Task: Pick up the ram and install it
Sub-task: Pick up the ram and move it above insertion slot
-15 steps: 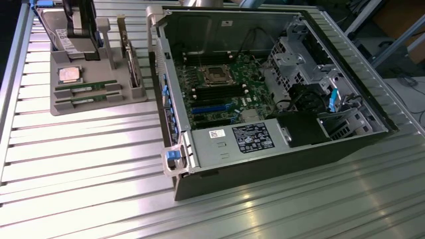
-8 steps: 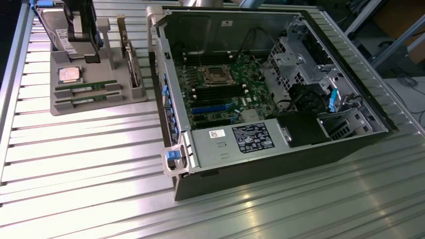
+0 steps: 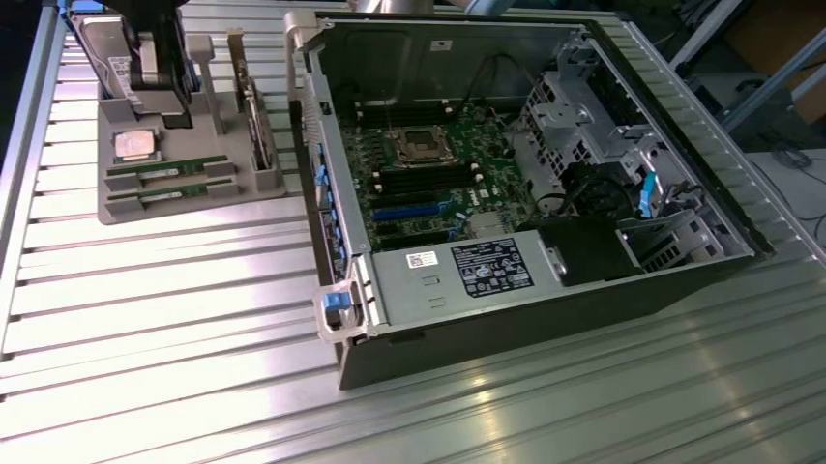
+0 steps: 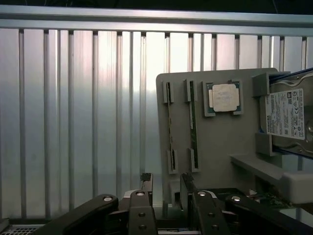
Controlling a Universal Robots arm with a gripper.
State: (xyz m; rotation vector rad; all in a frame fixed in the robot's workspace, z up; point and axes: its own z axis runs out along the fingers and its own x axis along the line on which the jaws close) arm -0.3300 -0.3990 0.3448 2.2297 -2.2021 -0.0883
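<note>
Stock as I view it from the console. Surface [image 3: 155, 338]: one, ribbed metal, carrying everything. Tray [image 3: 123, 208]: one, grey, towards the exterior view's left, and I judge it is there to keep each part at a fixed, known spot. Ram [image 3: 168, 171]: two sticks, this one and a second stick [image 3: 162, 195] just beside it. They lie parallel, each standing on its long edge in end clips, which I take to be meant to leave the upper edge free for a pinch from above. Neither is lifted, and I cannot tell which of the two is meant. Chip [image 3: 135, 143]: one, silver-topped, flat in its pocket next to the ram. Card [image 3: 258, 126]: one, upright in a rack at the tray's end nearest the case. Drive [image 3: 130, 63]: one, lying flat at the tray's far end. Case [image 3: 516, 324]: one, on its side with the panel off, so the board [image 3: 446, 198] faces up, presumably for reaching straight down. Socket [image 3: 420, 145]: one, uncovered. Dark slots [image 3: 420, 179] sit beside it with no ram in them, but I cannot count them with certainty. Power unit [image 3: 471, 271]: one. Jaws: one pair, spread apart with nothing between them. In the wrist view they hang by the tray's edge near the ends of the sticks, touching neither.
</note>
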